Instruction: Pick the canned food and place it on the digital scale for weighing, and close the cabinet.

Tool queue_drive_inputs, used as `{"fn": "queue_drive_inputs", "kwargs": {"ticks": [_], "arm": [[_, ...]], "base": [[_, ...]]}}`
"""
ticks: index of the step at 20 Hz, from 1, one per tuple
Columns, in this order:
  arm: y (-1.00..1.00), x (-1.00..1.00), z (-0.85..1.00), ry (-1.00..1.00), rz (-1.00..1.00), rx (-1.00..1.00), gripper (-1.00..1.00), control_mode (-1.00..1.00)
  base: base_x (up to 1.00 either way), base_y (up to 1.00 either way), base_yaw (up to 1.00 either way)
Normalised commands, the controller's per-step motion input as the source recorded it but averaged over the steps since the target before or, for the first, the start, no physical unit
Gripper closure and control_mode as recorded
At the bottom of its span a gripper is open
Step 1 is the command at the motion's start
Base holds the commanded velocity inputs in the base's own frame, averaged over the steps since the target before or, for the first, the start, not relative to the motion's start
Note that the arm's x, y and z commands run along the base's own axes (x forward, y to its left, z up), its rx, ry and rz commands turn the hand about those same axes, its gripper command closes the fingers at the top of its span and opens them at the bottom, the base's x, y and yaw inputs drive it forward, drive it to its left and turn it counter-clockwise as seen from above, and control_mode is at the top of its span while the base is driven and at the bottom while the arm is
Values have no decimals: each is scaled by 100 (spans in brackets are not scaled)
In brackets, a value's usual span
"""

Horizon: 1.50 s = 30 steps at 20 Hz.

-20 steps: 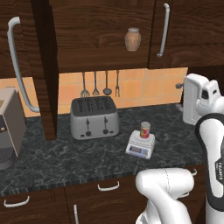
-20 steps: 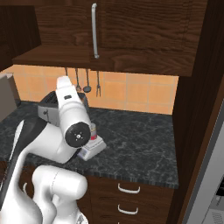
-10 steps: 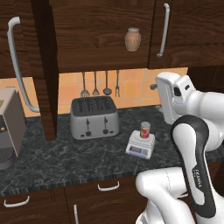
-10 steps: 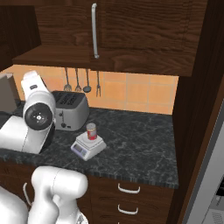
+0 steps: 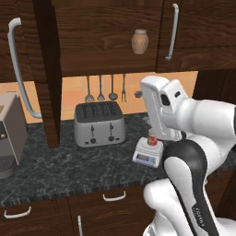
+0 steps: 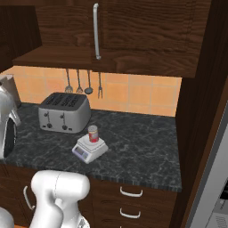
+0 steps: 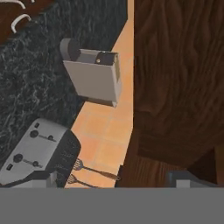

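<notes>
Arm swung left; one canned food (image 6: 92,133), one digital scale (image 6: 89,148).

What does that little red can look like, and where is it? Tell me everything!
The can is a small red cylinder with a pale silvery top and a yellowish band around its side. It looks like metal. It stands upright on the flat top of the white scale, which sits on the dark speckled counter to the right of the silver toaster. Nothing but the scale touches it. In the left base view the robot's arm hides part of it.
</notes>
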Motion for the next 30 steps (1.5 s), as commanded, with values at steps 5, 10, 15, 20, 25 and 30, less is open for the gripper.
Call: {"fn": "queue_drive_inputs", "kwargs": {"ticks": [5,10,15,20,25,30], "arm": [[100,-7,-70,-3,-8,6,-100,-100],[100,-11,-86,-12,-3,9,-100,-100],[100,-46,-59,-29,-3,25,-100,-100],[100,-30,-9,-24,-9,20,-100,-100],[100,-2,0,-15,-15,1,-100,-100],[94,0,-17,-2,-13,2,-100,-100]], "base": [[0,0,0],[0,0,0],[0,0,0],[0,0,0],[0,0,0],[0,0,0]]}}
